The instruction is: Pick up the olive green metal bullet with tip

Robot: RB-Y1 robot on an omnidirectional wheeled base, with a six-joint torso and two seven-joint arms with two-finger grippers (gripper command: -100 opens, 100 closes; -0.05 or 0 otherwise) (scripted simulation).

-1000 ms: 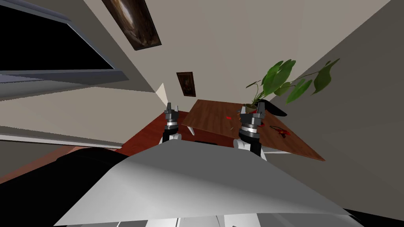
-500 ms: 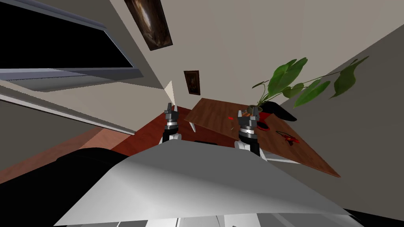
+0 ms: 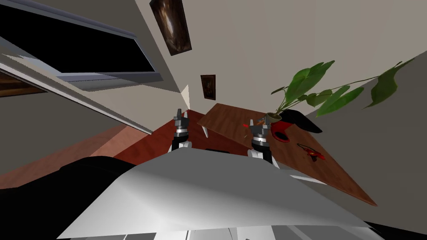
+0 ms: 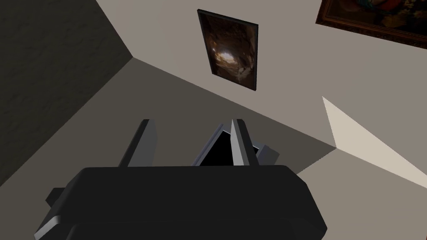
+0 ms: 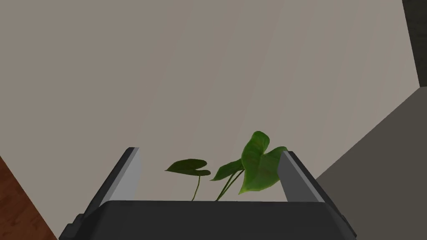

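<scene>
Bullet: we cannot tell where it lies; the bits on the table by our right hand are too small to name. Our right gripper (image 5: 209, 151) stands wide open, its two flat light grey blades well apart on the dark matte box, holding nothing and touching nothing. Between the blades we see broad, heart-shaped green leaves (image 5: 256, 162) on thin stems. Our left gripper (image 4: 192, 121) is open too, a little narrower, blades parallel, with nothing held between them. In the head view it is raised at about 9 o'clock of the right gripper, well apart from it, over the red-brown floor (image 3: 154, 141).

In that same view the right gripper shows against the near side of the table (image 3: 225, 118), a slab of reddish-brown wood with fine grain, on white legs (image 3: 204, 132). Just beside the gripper, at its 9 o'clock, is a tiny red mark (image 3: 244, 125) on the wood. At its 2 o'clock stands the plant (image 3: 306, 81), in a small round tan pot (image 3: 273, 118). Just beside the pot, at its 3 o'clock, lies a curved glossy thing (image 3: 300, 121), black outside and red inside. Farther along the table, at 4 o'clock of the gripper, lies a small red and black thing (image 3: 312, 153), its shape too small to read.
</scene>
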